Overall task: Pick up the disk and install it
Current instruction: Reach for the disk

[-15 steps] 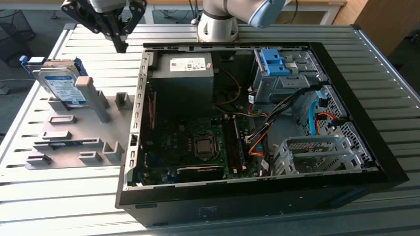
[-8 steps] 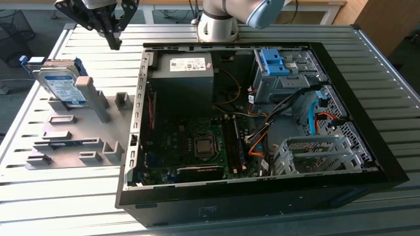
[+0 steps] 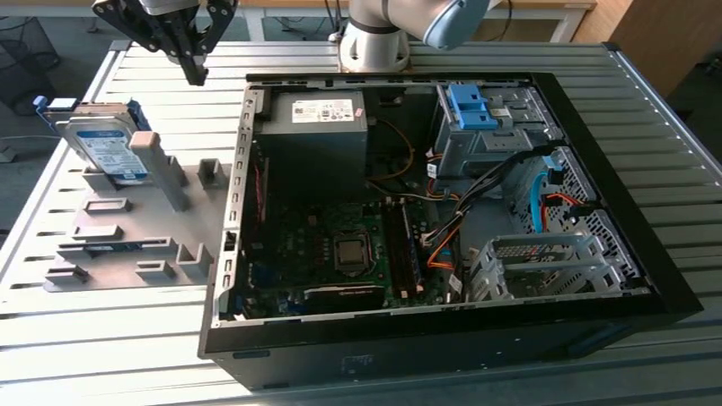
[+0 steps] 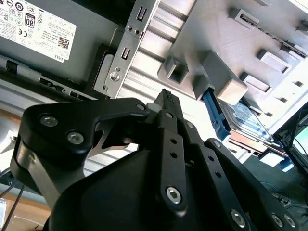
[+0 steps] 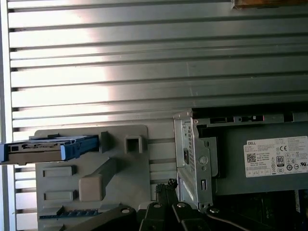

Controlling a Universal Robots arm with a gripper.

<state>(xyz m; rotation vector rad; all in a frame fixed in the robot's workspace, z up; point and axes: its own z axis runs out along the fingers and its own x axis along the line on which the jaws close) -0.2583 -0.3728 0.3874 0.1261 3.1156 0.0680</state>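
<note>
Exterior view: labelled face of disk [image 3: 100,144]

Matte black claw [image 4: 166,98], angular linkage plates studded with silver screw heads [image 4: 173,194]. The arm [image 3: 373,42] is a pale silver-grey cylinder, with a light blue joint cap [image 3: 457,21] at its 2 o'clock.

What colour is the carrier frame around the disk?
Bright blue. The carrier frame shows best in the first wrist view.
</note>
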